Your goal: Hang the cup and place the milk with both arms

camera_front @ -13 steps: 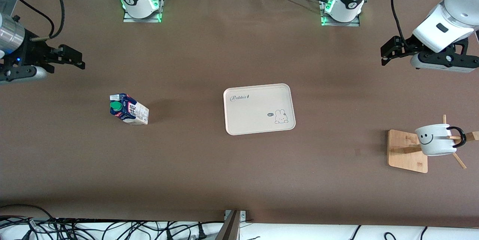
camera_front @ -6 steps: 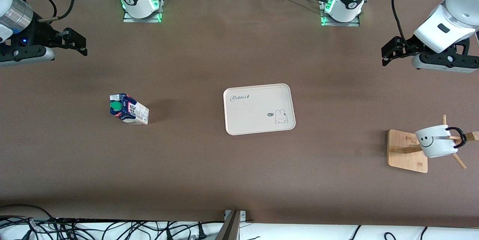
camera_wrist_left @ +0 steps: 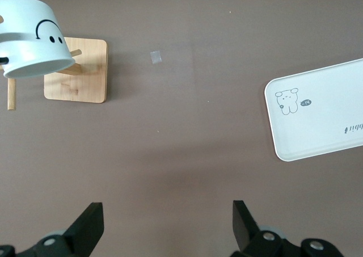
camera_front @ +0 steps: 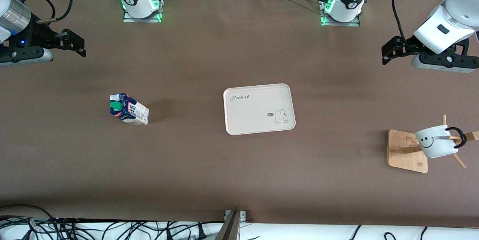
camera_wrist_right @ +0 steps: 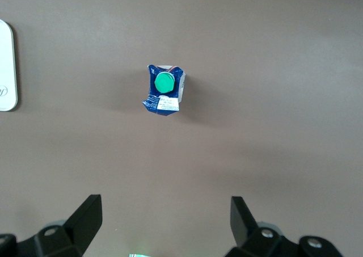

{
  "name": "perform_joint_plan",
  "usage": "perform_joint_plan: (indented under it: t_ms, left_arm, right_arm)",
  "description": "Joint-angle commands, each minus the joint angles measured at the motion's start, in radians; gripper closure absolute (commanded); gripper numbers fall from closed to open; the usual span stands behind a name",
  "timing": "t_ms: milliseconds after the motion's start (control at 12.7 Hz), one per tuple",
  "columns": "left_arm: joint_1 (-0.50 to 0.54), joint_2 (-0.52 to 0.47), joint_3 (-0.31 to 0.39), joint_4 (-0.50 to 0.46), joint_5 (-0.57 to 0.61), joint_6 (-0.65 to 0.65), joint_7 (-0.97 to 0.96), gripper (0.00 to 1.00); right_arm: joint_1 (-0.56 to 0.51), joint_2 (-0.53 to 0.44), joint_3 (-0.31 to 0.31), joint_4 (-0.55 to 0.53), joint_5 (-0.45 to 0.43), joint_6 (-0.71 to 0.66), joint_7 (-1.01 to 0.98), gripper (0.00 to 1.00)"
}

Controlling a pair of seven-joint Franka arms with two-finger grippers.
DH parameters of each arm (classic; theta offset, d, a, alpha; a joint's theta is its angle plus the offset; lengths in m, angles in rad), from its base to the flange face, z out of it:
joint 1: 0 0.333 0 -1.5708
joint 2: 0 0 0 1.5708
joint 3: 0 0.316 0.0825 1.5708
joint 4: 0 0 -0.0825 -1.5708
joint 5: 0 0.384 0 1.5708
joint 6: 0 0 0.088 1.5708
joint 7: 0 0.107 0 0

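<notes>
Small gable-top milk carton [camera_wrist_right: 164, 91], dark blue top, round green cap, upright on brown table [camera_wrist_right: 272, 70]. Right gripper [camera_wrist_right: 164, 220] above, fingers spread wide. White tray edge [camera_wrist_right: 7, 67].

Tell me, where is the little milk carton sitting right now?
The milk carton stands on the brown table toward the right arm's end, well apart from the cream tray at the table's middle, with nothing touching it.

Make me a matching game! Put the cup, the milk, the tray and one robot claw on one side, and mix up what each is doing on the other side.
Things:
1. cup
2. milk
3. tray
4. left claw

States:
A. open, holding nothing
B. hanging on the wooden rack
C. lying bare mid-table
D. standing on the table, toward the right arm's end

Pairs: 1-B, 2-D, 3-C, 4-A
</notes>
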Motion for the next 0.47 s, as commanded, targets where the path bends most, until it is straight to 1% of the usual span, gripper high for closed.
perform_joint_plan:
  t_ms: [0, 394]
  left_arm:
    - [0.005, 0.011, -0.003, 0.027, 0.011, -0.023, -0.006, 0.0]
    - [0.005, 0.012, -0.003, 0.029, 0.011, -0.022, -0.006, 0.0]
  right_arm:
    - [-0.007, 0.008, 0.005, 0.035, -0.008, -0.009, -0.029, 0.0]
    - [-0.008, 0.005, 0.004, 0.038, -0.008, -0.015, -0.029, 0.0]
